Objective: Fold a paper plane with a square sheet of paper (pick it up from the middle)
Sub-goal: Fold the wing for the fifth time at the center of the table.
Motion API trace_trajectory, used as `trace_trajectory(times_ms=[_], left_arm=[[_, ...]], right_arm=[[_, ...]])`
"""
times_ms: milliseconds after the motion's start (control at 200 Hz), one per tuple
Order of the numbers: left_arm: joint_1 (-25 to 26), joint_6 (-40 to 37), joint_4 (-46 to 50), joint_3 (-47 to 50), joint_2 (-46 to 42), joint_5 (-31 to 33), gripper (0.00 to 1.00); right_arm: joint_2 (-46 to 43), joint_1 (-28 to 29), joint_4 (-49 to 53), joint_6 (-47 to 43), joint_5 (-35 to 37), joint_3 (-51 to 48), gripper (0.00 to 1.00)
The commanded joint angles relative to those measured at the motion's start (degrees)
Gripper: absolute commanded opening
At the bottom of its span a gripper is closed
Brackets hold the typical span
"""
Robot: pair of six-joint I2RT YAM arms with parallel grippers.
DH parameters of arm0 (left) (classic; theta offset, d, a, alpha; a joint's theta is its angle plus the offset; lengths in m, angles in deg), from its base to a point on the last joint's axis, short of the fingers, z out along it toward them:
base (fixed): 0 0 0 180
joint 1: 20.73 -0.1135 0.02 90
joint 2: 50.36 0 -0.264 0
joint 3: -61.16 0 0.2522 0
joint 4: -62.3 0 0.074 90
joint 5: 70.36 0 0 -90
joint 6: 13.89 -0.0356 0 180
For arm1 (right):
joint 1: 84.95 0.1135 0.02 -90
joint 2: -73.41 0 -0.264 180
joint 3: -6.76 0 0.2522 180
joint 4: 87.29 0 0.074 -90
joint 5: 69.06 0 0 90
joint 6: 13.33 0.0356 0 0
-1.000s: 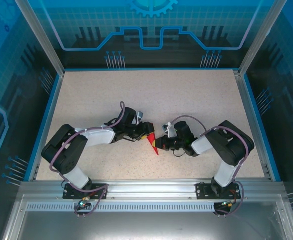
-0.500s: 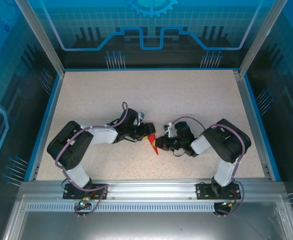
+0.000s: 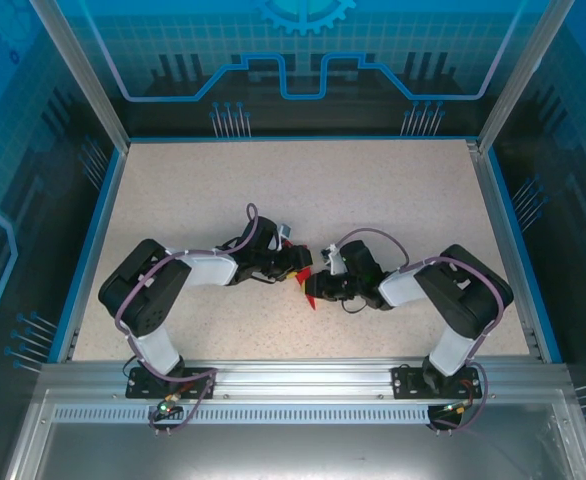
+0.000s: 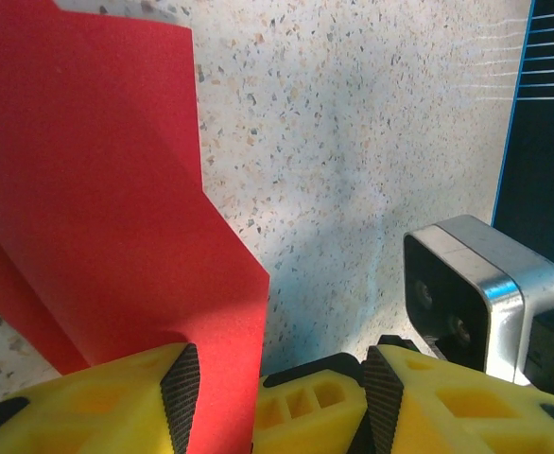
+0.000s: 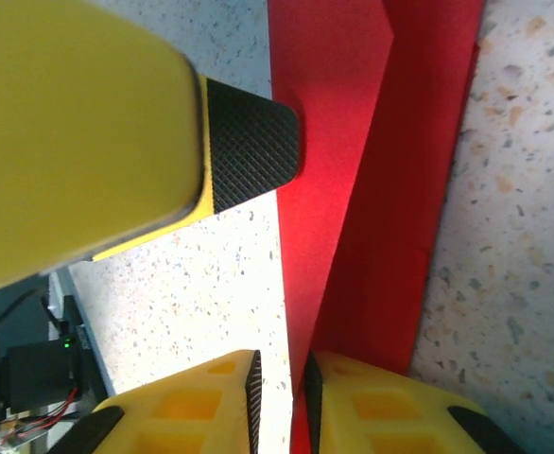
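The red paper (image 3: 310, 291), folded into a narrow pointed shape with layered flaps, lies on the speckled table between the two arms. In the left wrist view the paper (image 4: 97, 189) runs past the inner face of my left gripper's (image 4: 282, 402) left pad, and the jaws stand wide apart. My left gripper (image 3: 295, 268) sits just above-left of the paper in the top view. My right gripper (image 3: 320, 287) meets it from the right. Its jaws (image 5: 282, 388) stand slightly apart around the paper's (image 5: 372, 170) long edge, with bare table showing beside the left pad.
A finger of the left gripper (image 5: 249, 142) hangs close over the paper's upper part. The right wrist camera housing (image 4: 466, 293) is just right of the left jaws. Blue rails (image 3: 93, 240) border the table, with free room behind the arms.
The right gripper's jaws have parted a little from shut on the paper. Both arms have edged slightly, the right one leftwards. The paper has stayed in place.
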Motion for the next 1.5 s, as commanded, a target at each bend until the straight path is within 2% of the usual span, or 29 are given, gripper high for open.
trace_trajectory(times_ms=[0,160,275,455,575,865,1265,1495], left_arm=[[0.5,-1.7,-0.7,-1.3,0.5,-1.0,0.53],[0.4,-1.9,0.0,-1.4,-0.7,-1.0,0.53],[0.4,-2.6,1.8,-1.5,-3.0,0.1,0.55],[0.2,-3.5,4.2,-0.7,-6.9,2.1,0.58],[0.2,-4.2,4.4,-0.2,-7.6,2.3,0.58],[0.2,-4.1,1.9,-0.7,-4.0,1.4,0.58],[0.2,-4.8,-0.6,-1.5,-2.1,-1.3,0.59],[0.2,-5.1,-1.5,-2.4,0.3,-2.2,0.60]], right_arm=[[0.2,2.0,7.2,-3.0,6.4,0.9,0.17],[-1.6,2.4,6.2,-1.8,6.5,0.7,0.07],[-2.4,2.0,2.6,0.5,3.6,0.3,0.04],[-1.0,0.9,-8.0,7.6,-2.4,-0.9,0.04],[1.0,0.1,-11.0,10.9,-4.1,-0.7,0.04],[5.3,-1.4,-12.4,14.1,-4.0,-1.9,0.04],[11.4,-4.1,-22.4,21.4,-7.3,-4.6,0.04],[12.0,-4.7,-21.0,21.3,-8.4,-4.4,0.04]])
